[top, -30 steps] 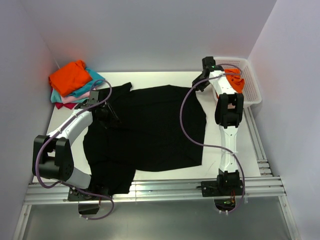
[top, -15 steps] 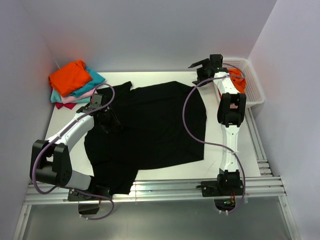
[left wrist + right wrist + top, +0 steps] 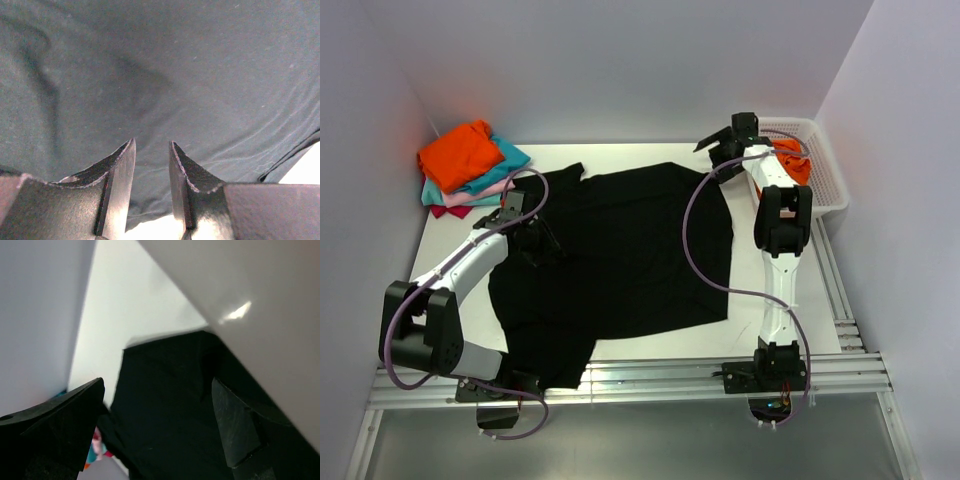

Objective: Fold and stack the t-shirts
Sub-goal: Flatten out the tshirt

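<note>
One black t-shirt [image 3: 630,250] lies spread beneath the left gripper [image 3: 152,142]

On my screen the white table [image 3: 640,152] carries a black t-shirt [image 3: 620,250] spread across its middle, a stack of folded t-shirts [image 3: 465,165] (orange on top) far left, and a white lattice basket [image 3: 828,175] far right.
</note>
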You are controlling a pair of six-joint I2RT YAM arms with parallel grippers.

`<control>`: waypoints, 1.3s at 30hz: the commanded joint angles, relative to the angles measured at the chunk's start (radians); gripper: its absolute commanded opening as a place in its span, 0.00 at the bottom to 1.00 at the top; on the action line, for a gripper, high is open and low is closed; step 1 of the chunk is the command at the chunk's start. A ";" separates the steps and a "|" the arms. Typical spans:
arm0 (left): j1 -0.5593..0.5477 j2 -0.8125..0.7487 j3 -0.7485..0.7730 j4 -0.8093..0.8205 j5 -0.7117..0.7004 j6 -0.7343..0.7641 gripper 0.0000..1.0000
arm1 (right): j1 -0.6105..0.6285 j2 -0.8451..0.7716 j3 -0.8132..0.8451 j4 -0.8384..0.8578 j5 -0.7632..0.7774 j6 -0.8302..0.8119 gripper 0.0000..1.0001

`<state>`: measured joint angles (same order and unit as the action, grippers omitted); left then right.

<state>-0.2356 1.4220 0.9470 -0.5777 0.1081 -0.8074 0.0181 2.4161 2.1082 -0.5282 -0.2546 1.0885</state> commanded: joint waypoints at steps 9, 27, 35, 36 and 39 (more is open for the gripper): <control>-0.002 -0.107 -0.085 0.006 -0.016 0.005 0.39 | 0.077 -0.014 0.021 -0.092 0.132 -0.047 0.91; 0.027 -0.107 -0.086 -0.016 -0.024 0.060 0.39 | 0.144 0.037 0.055 -0.118 0.169 -0.012 0.86; 0.053 -0.101 -0.088 -0.014 -0.012 0.077 0.38 | 0.146 0.048 0.067 -0.131 0.176 -0.018 0.81; 0.055 -0.101 -0.088 -0.014 -0.012 0.080 0.39 | 0.146 0.046 0.065 -0.134 0.181 -0.022 0.81; 0.064 -0.103 -0.093 -0.014 -0.010 0.083 0.38 | 0.146 0.021 0.043 -0.139 0.209 -0.036 0.81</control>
<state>-0.1818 1.3361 0.8574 -0.5961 0.0895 -0.7479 0.1532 2.4470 2.1483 -0.6415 -0.0868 1.0573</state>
